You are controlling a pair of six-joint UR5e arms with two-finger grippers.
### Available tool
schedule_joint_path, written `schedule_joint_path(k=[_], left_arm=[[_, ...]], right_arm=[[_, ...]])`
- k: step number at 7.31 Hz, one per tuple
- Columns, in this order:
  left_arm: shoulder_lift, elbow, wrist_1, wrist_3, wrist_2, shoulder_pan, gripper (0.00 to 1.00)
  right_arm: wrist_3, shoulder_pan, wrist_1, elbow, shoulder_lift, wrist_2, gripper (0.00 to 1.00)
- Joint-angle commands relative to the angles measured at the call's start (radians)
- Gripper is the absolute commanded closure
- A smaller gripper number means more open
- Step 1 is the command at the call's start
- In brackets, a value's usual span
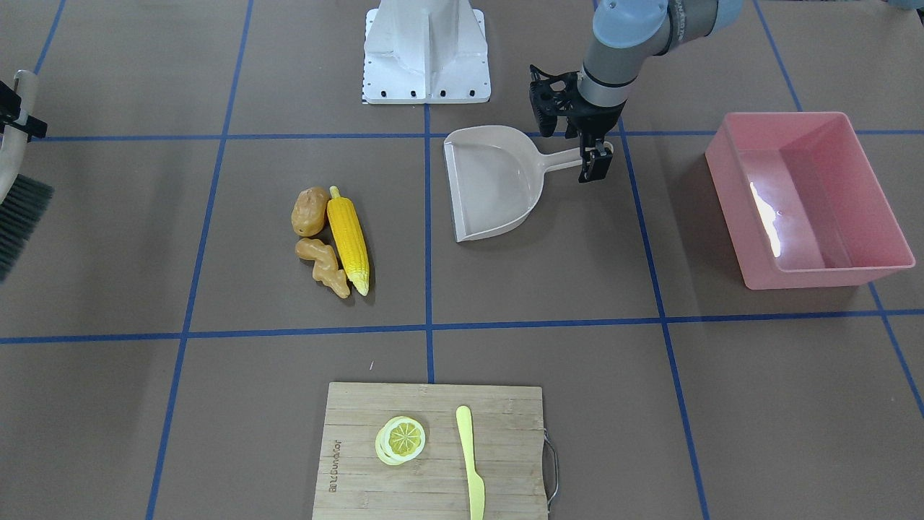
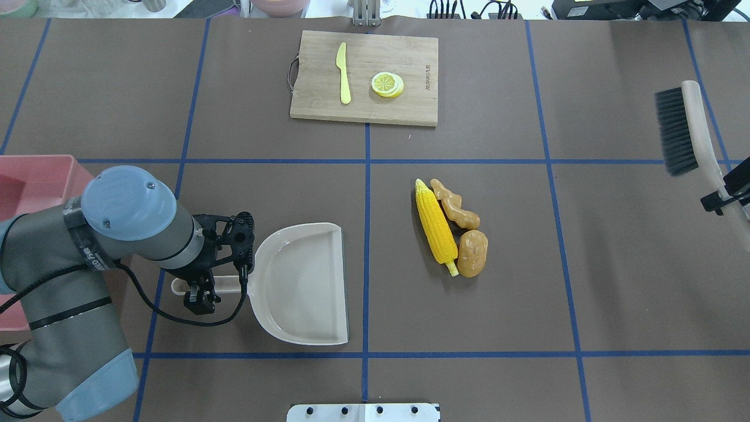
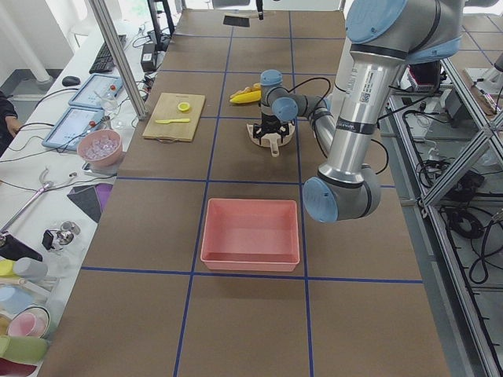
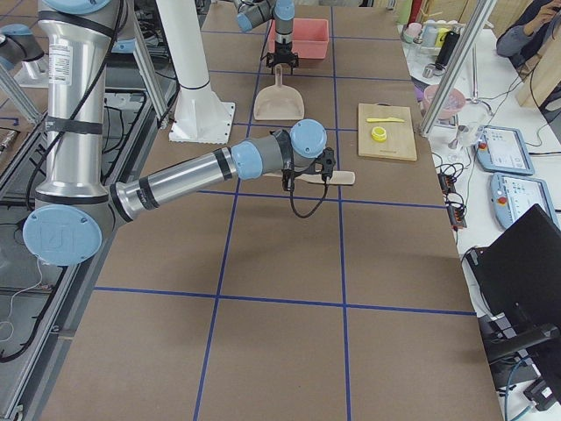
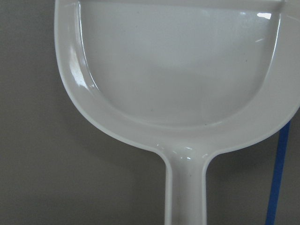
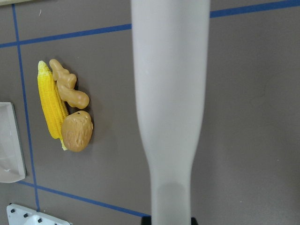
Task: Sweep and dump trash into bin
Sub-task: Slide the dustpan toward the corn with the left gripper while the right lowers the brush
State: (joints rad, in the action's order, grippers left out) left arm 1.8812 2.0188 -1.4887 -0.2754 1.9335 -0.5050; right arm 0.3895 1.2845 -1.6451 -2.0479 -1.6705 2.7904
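On table [image 1: 577, 361] — three toys [image 1: 348, 238] (one bin [image 1: 830, 278])

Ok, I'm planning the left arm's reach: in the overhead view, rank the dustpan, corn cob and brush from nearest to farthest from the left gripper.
1. The dustpan: its handle lies right at the left gripper, on the table's left half.
2. The corn cob: just right of the centre line.
3. The brush: far right edge, held by the right gripper.

dustpan [image 2: 304, 281]: mouth facing the corn cob [image 2: 435, 230], only bare table [image 2: 381, 293] lying between them
potato [image 2: 472, 253], ginger root [image 2: 454, 205]: crowding the cob's other side
cutting board [image 2: 316, 99]: sitting well apart
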Motion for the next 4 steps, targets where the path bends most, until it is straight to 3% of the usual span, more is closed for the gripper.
schedule_joint_path(k=[1, 4], left_arm=[[-0.001, -0.046, -0.034, -0.005, -0.004, 0.003, 0.02], [0.001, -0.081, -0.056, -0.001, -0.004, 0.003, 0.02]], right_arm=[[-0.011, -0.083, 0.084, 0.009, -0.002, 0.018, 1.00], [-0.006, -0.198, 0.123, 0.037, 0.017, 0.029, 1.00]])
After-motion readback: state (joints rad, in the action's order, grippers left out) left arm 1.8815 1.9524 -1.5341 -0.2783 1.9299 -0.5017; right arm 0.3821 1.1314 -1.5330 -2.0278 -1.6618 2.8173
